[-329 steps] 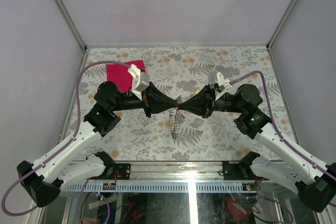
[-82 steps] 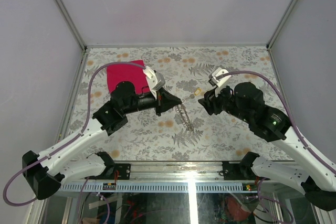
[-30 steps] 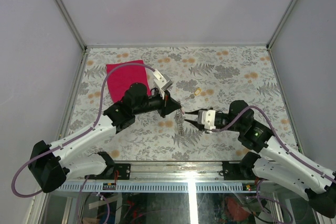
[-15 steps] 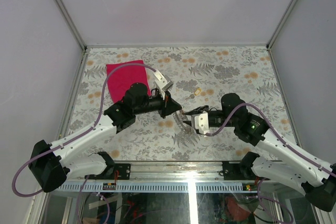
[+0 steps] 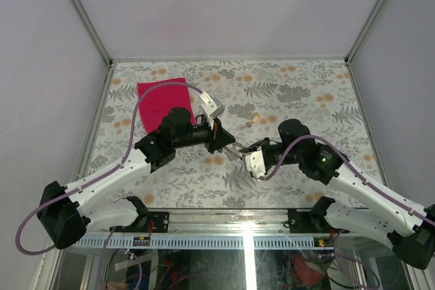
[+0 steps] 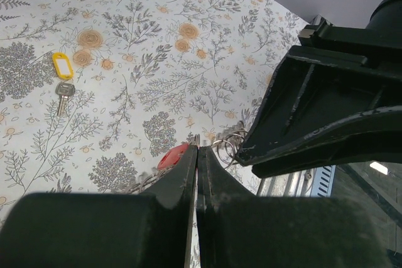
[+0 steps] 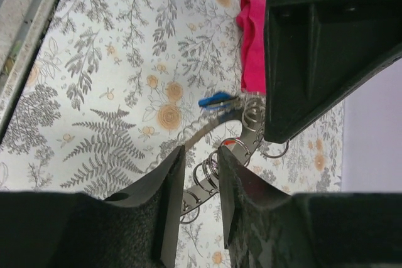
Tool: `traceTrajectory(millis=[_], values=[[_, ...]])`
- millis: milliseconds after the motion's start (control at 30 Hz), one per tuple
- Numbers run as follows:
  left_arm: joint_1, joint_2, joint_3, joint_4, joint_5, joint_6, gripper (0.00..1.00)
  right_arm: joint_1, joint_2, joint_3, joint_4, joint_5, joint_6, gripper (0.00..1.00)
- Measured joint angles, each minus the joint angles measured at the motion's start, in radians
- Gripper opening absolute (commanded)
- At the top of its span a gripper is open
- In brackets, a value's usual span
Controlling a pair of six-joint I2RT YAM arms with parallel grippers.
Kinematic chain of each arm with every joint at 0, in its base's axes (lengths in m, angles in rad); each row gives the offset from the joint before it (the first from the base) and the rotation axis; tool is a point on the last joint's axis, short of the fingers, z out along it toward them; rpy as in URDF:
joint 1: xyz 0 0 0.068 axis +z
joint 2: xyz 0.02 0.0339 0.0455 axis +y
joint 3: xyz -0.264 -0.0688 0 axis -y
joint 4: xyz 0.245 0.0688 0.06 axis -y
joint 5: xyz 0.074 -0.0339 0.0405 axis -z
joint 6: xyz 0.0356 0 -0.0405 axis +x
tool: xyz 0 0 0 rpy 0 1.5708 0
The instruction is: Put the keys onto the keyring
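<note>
My left gripper [image 5: 229,140] [image 6: 198,150] is shut on the keyring [image 5: 235,149], a thin metal loop [image 7: 207,131] that carries several small split rings [image 6: 229,145] and a blue piece [image 7: 217,100]. A red key head [image 6: 173,155] hangs against the left fingers. My right gripper [image 5: 245,153] [image 7: 200,161] is open, its fingers on either side of a cluster of the small rings [image 7: 207,171], close below the left gripper [image 7: 326,48]. A yellow-headed key [image 5: 253,119] [image 6: 63,67] lies loose on the table beyond both grippers.
A pink-red cloth [image 5: 163,100] [image 7: 252,42] lies at the back left, behind the left arm. The floral table cover [image 5: 306,93] ends at metal rails on the left, right and near sides [image 5: 224,212].
My right gripper has moved lower and opened, so that its open fingers now sit around the rings. The left gripper has moved lower, holding the keyring.
</note>
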Motion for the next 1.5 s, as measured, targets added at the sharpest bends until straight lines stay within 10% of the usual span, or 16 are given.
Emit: traceTrajectory(millis=[533, 967, 1500], values=[[0.000, 0.000, 0.000, 0.000, 0.003, 0.000, 0.00, 0.000, 0.007, 0.001, -0.013, 0.077, -0.097, 0.35], [0.000, 0.000, 0.000, 0.000, 0.005, 0.000, 0.00, 0.000, 0.007, 0.006, 0.017, 0.126, -0.115, 0.01], [0.000, -0.006, 0.005, 0.029, 0.016, 0.001, 0.09, 0.000, 0.107, 0.244, -0.059, 0.098, 0.448, 0.00]])
